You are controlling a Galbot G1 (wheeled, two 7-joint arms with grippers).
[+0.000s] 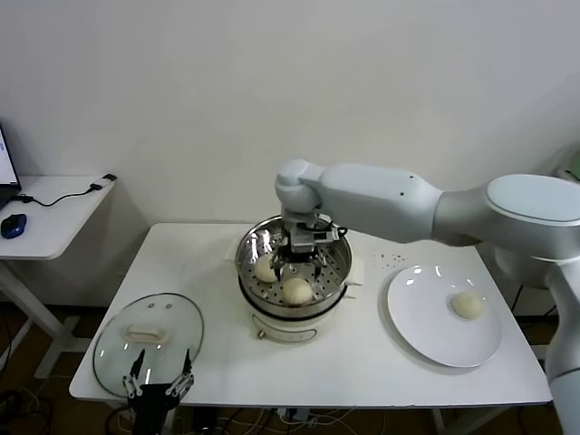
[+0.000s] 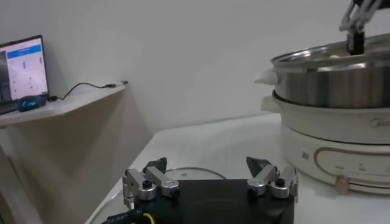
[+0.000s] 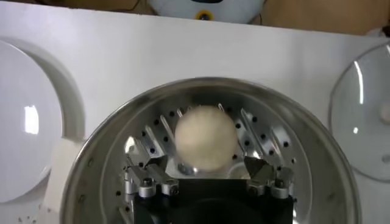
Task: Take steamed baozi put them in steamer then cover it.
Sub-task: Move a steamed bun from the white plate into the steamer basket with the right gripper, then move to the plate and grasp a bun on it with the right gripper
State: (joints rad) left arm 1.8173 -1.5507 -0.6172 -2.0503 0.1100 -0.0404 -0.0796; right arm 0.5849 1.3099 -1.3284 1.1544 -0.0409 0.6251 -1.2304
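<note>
Right gripper [image 1: 303,260] reaching down into the steamer [image 1: 337,272] at the middle of the table [image 1: 362,353], fingers [image 3: 150,178] spread either side of one steamed baozi [image 3: 205,137] sitting on the perforated floor, not pinching it as far as the right wrist view shows. Two buns visible inside the basket from the head view, one toward the left wall [image 1: 265,269], another nearer the front [image 1: 296,290]; any bun under the gripper hidden from the head view. One more bun [image 1: 467,305] resting on the white plate [image 1: 426,335] at the right of the table, well apart from the steamer. Cover [image 1: 149,342] lying flat at the front left of the table, white handle up, with the left gripper [image 1: 160,379] parked just at its near edge, fingers [image 2: 149,182] spread and holding nothing. Probably just after letting a bun go. Buns likely light, soft and easily dented, perhaps a little tacky: best taken across the widest part of the dome with gentle pressure, never squeezed hard. Cover likely heavier, rigid, smooth and breakable glass: best taken by the oblong handle, lifted level and lowered squarely onto the steel rim.
</note>
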